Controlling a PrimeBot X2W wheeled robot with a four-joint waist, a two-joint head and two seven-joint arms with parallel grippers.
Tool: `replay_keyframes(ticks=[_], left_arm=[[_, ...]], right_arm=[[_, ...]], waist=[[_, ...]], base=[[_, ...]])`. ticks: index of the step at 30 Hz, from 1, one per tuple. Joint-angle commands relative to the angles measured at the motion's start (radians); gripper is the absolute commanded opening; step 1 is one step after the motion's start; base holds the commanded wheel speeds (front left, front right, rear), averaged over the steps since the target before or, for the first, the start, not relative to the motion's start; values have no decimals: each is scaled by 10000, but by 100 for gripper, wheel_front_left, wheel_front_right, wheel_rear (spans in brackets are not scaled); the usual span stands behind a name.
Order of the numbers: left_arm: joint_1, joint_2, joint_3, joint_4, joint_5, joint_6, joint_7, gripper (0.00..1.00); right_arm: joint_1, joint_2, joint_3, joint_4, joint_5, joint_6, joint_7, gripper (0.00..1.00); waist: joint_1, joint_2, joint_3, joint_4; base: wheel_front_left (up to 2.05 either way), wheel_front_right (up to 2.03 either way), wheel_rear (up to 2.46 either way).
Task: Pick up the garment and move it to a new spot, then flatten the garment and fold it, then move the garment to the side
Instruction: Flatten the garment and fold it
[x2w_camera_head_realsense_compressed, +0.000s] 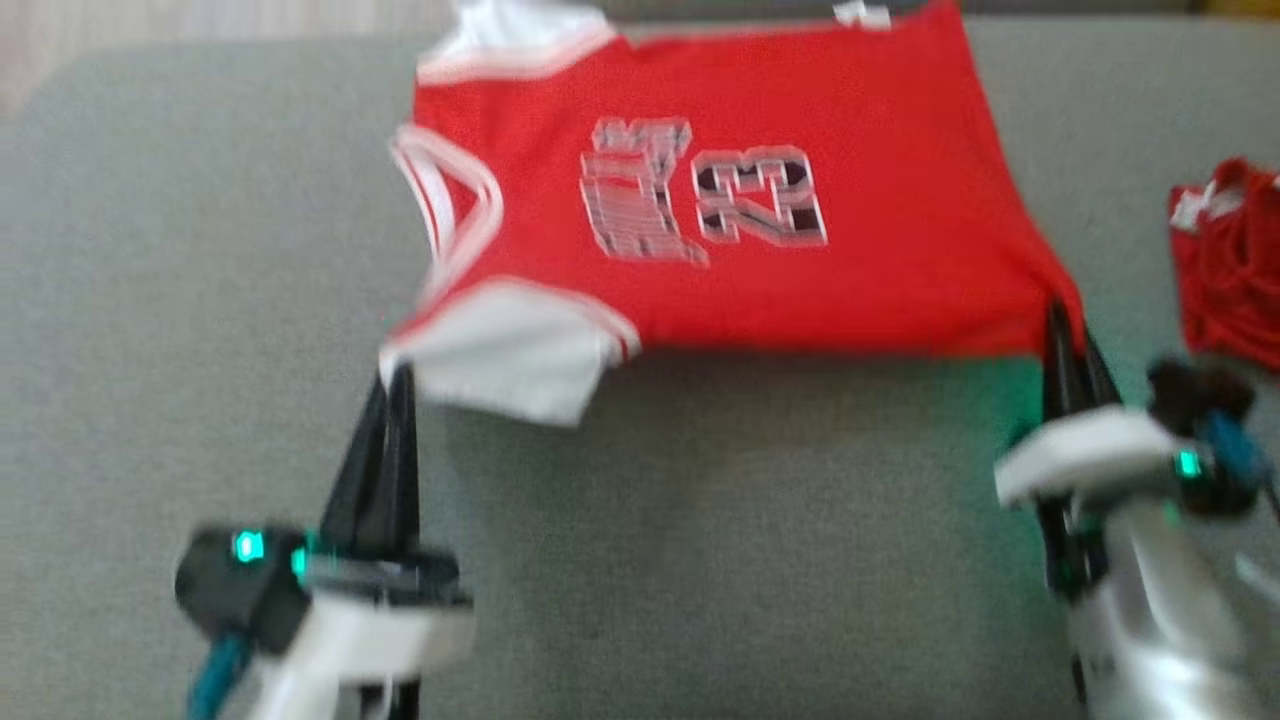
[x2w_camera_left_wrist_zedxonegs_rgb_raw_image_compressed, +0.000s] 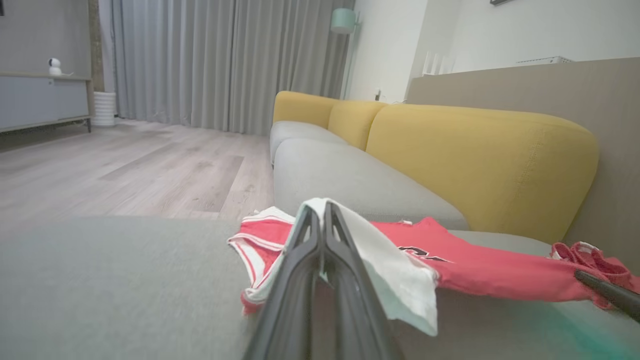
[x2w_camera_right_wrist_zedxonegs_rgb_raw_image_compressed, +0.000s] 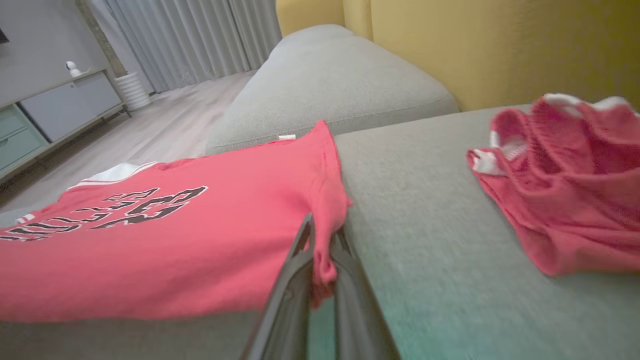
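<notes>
— Garment placement: where is it seen?

— A red jersey (x2w_camera_head_realsense_compressed: 760, 250) with white trim and a printed number is spread over the far half of the grey sofa seat (x2w_camera_head_realsense_compressed: 700, 560). The neck opening is turned to the left and the hem to the right. A shadow is cast on the seat under its near edge.

— How is the left claw (x2w_camera_head_realsense_compressed: 392, 375) set?

— Its two dark fingers are pressed together, and the white sleeve panel (x2w_camera_head_realsense_compressed: 510, 360) at the near left corner of the jersey is pinched between the tips. In the left wrist view the white cloth is draped over both sides of the closed tips (x2w_camera_left_wrist_zedxonegs_rgb_raw_image_compressed: 320, 210) and is raised off the seat.

— And the right claw (x2w_camera_head_realsense_compressed: 1062, 320)?

— It is closed on the near right corner of the hem. In the right wrist view a fold of red cloth is gripped between the fingers (x2w_camera_right_wrist_zedxonegs_rgb_raw_image_compressed: 322, 240). The cloth between the two claws is drawn fairly straight.

— What else is seen on the seat?

— A second red garment (x2w_camera_head_realsense_compressed: 1225, 260) is left crumpled at the far right, apart from the jersey and just beyond the right claw.

— And around the sofa?

— A yellow backrest (x2w_camera_left_wrist_zedxonegs_rgb_raw_image_compressed: 475, 160) is seen behind the seat cushions. Grey curtains (x2w_camera_left_wrist_zedxonegs_rgb_raw_image_compressed: 200, 60), a wooden floor (x2w_camera_left_wrist_zedxonegs_rgb_raw_image_compressed: 125, 170) and a low cabinet (x2w_camera_left_wrist_zedxonegs_rgb_raw_image_compressed: 40, 100) are seen farther off.
</notes>
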Motion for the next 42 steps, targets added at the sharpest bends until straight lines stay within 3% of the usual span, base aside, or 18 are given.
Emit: replay_keyframes(ticks=[1, 11, 18, 31, 42], left_arm=[[-24, 222, 372, -467, 57, 102, -25, 0], [2705, 353, -90, -1599, -75, 652, 631, 0], [3296, 325, -308, -1340, -315, 614, 727, 0], [1377, 340, -603, -9, -82, 52, 774, 0], [-2345, 738, -523, 1955, 237, -813, 1193, 0]], right_arm=[[62, 86, 144, -422, 89, 65, -119, 0], [3909, 87, -191, -3216, 937, 65, 1071, 0], [5044, 87, -293, -4488, 1150, 65, 2288, 0], [4137, 87, -251, -4351, 1363, 65, 2904, 0], [2193, 87, -258, -3556, 1776, 65, 2817, 0]], waist=[[4, -1, -605, 89], [4, -1, -1636, 390], [4, -1, -1552, 346], [4, -1, -921, 313], [4, -1, -6, -34]], base=[[0, 0, 0], [0, 0, 0], [0, 0, 0], [0, 0, 0], [0, 0, 0]])
